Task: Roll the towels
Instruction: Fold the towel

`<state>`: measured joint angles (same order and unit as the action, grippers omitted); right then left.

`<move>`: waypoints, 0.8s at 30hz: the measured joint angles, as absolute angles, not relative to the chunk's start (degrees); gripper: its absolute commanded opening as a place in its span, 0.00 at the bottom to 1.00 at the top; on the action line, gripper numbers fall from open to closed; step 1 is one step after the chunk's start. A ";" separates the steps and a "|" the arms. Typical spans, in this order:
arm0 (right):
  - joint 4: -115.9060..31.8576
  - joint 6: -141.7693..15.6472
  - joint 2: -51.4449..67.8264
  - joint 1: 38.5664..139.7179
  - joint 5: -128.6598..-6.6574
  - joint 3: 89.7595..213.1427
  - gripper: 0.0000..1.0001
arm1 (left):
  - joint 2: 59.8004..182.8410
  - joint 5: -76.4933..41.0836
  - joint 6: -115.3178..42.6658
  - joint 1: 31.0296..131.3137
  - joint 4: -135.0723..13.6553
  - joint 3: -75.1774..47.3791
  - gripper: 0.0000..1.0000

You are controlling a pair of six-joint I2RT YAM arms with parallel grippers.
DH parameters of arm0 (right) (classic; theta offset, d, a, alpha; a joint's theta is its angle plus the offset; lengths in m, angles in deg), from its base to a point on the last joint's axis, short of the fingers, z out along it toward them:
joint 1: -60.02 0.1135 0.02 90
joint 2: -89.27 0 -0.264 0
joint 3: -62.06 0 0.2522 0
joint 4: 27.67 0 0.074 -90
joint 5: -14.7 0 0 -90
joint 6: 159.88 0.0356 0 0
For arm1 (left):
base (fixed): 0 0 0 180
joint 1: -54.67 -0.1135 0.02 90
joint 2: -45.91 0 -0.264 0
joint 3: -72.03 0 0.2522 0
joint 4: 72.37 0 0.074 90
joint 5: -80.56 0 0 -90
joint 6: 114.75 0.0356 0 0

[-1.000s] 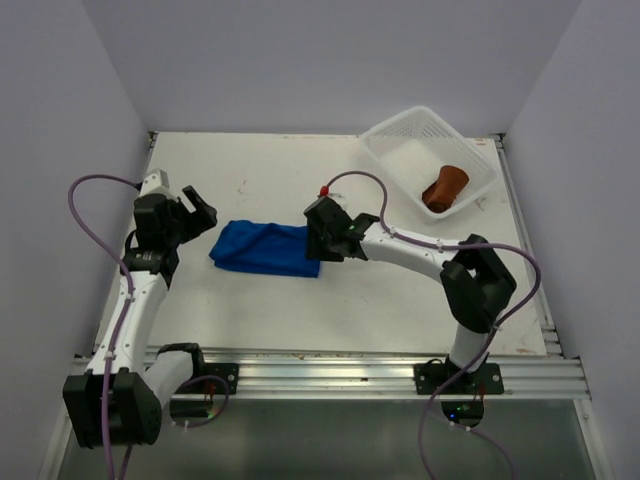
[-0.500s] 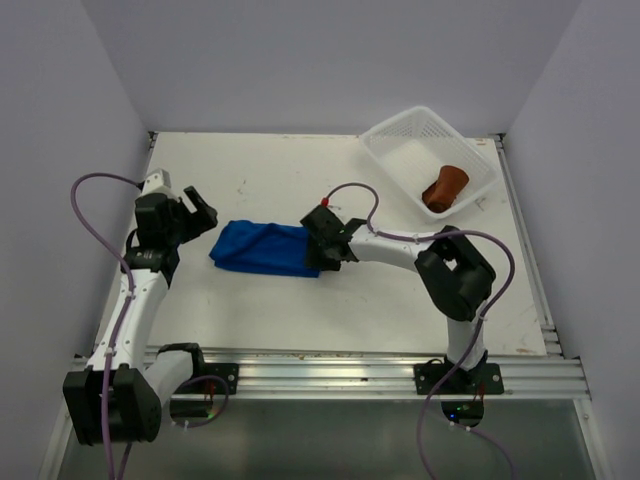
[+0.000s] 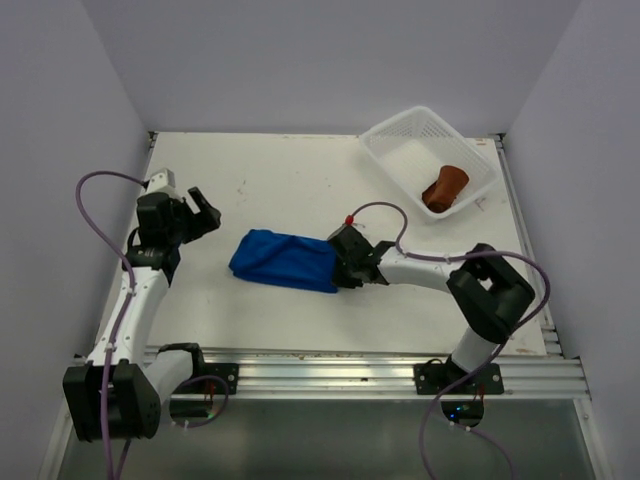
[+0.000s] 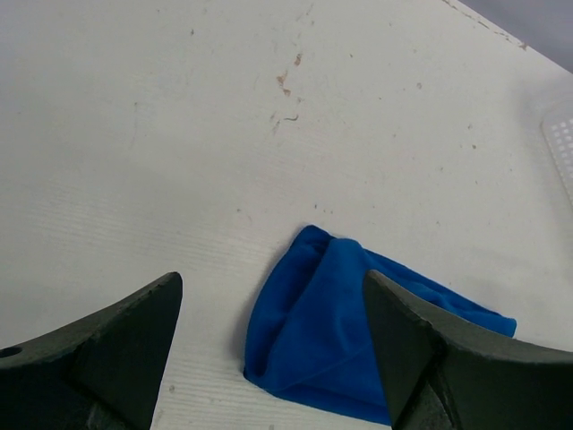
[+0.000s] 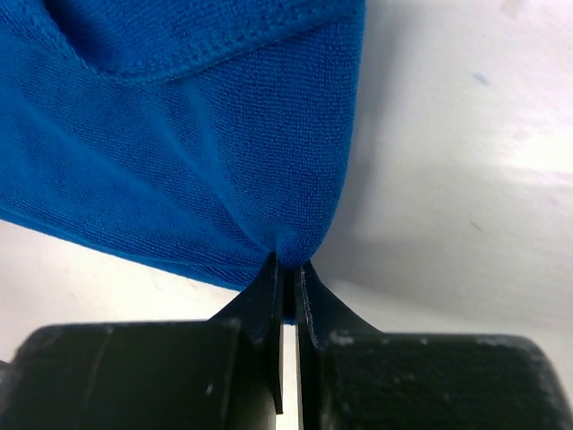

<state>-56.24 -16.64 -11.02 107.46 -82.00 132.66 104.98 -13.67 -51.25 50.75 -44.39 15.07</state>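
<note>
White worktop [image 3: 300, 180], scuffed and speckled with small marks, closed in by pale walls on three sides.

Right gripper [image 5: 286, 269]: clenched, jaws pressed almost together on a pinched corner of the blue towel [image 5: 179, 134]. Cloth drawn to a point right at the fingertips in the wrist view, then spreading out ahead and to the left of them, with a stitched hem across the top. Held low, close over the worktop.

Left gripper [image 3: 200, 212]: released, fingers [image 4: 107, 349] spread wide, nothing between them. Raised off the worktop and tilted down toward it. Folded end of the blue towel ahead of the fingertips in the wrist view, apart from both of them.

Blue towel: folded into a long, loose bundle, flat on the worktop between the two grippers. One end gripped at the right gripper; opposite end near the left gripper, not touching it. Not rolled.

Rust-brown towel [image 3: 445, 186]: bunched into a short, compact shape inside the white mesh basket [image 3: 393, 122], well apart from both grippers, behind the right gripper and toward the far wall. Cannot tell how tightly rolled.

Basket: standing on the worktop at an angle to its edges, far from the left gripper.
</note>
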 measured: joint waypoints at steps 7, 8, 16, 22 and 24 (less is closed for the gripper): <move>-62.07 -20.38 2.36 107.11 -84.36 121.49 0.02 | 106.73 -19.51 -51.12 54.25 -46.46 16.05 0.78; -63.52 -21.17 3.91 107.06 -84.86 120.72 0.02 | 107.52 -20.65 -51.16 55.30 -47.03 16.16 0.77; -68.04 -26.52 7.91 104.44 -86.33 118.43 0.03 | 115.41 -25.56 -52.73 67.21 -53.65 17.74 0.74; -69.11 -29.06 7.91 101.73 -86.30 118.06 0.04 | 122.40 -25.28 -52.97 73.24 -54.79 18.06 0.73; -69.13 -29.60 7.91 101.23 -86.28 117.95 0.04 | 122.53 -25.30 -53.22 73.81 -56.01 18.46 0.73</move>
<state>-69.13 -29.60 7.91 101.23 -86.28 117.95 122.53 -25.30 -53.22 73.81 -56.01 18.46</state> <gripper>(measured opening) 0.044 0.734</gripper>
